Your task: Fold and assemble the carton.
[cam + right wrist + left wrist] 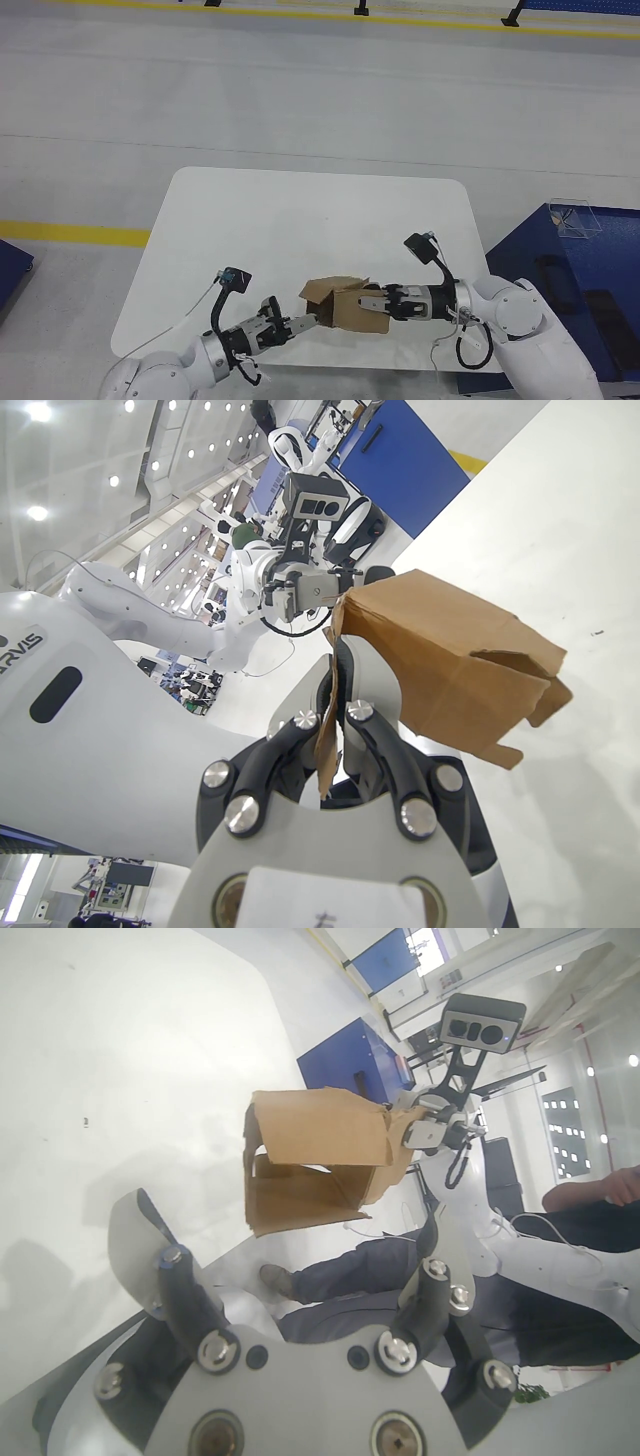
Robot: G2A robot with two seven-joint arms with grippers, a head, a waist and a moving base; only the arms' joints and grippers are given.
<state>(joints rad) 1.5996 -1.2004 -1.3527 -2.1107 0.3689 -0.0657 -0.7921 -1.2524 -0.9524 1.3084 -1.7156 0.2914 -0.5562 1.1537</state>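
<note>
— Start at the left. What have you got there?
— My left gripper (287,1233) sits by the near edge of the table (300,220), about midway along it, pointing right toward the carton (345,303). Its fingers (131,1238) are spread wide with nothing between them. Seen from above, the tips lie right at the carton's left flap; whether they touch it I cannot tell.
— And the carton itself?
— Brown cardboard, between my two grippers, by the table's near edge and a little right of the middle. It is only partly formed: the walls make an open sleeve, the flaps stick out unfolded, and the end facing my left gripper is open, so my left wrist view looks into it. Its underside hangs clear of the table.
— Then the right side?
— My right gripper (338,660) lies just right of the carton and is clamped tight on the flap at that end, the cardboard sheet pinched flat in its grip.
— Anything farther right?
— A blue cabinet (610,240) stands beyond the table's right edge, apart from it and from the carton
</note>
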